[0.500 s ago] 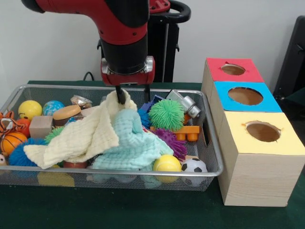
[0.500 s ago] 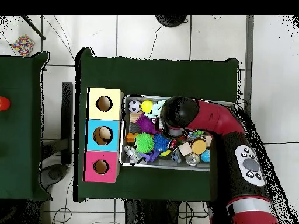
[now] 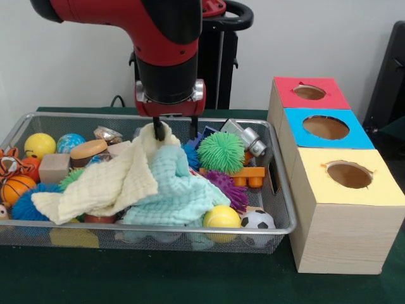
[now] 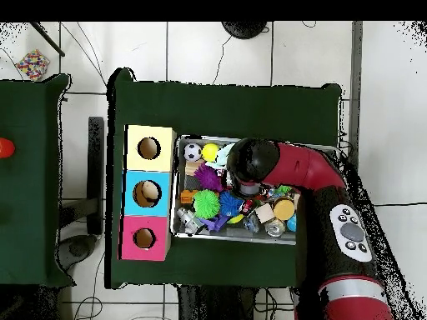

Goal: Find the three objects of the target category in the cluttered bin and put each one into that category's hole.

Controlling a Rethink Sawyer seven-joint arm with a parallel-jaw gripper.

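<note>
The silver wire-mesh bin point(image 3: 158, 225) is full of toys, with a pale yellow cloth point(image 3: 101, 183) and a mint cloth point(image 3: 177, 190) draped over the middle. My gripper point(image 3: 176, 129) hangs over the back middle of the bin, fingers apart; the left fingertip point(image 3: 161, 131) touches the yellow cloth's raised peak. A tiger-striped orange plush toy point(image 3: 9, 163) lies at the bin's far left edge; no other plush toy shows. The red-topped box's small hole point(image 3: 309, 92) is to the right, but to the left in the overhead view point(image 4: 144, 238). In the overhead view the arm point(image 4: 253, 162) hides the gripper.
Blue-topped point(image 3: 326, 127) and yellow-topped point(image 3: 348, 174) boxes stand in front of the red one. Around the cloths lie a green spiky ball point(image 3: 221, 152), a purple spiky ball point(image 3: 228, 189), a soccer ball point(image 3: 257, 220), yellow balls point(image 3: 221, 217), a basketball point(image 3: 15, 187) and blocks.
The gripper has sunk slightly at the yellow cloth's peak. The cloths and toys have not visibly moved.
</note>
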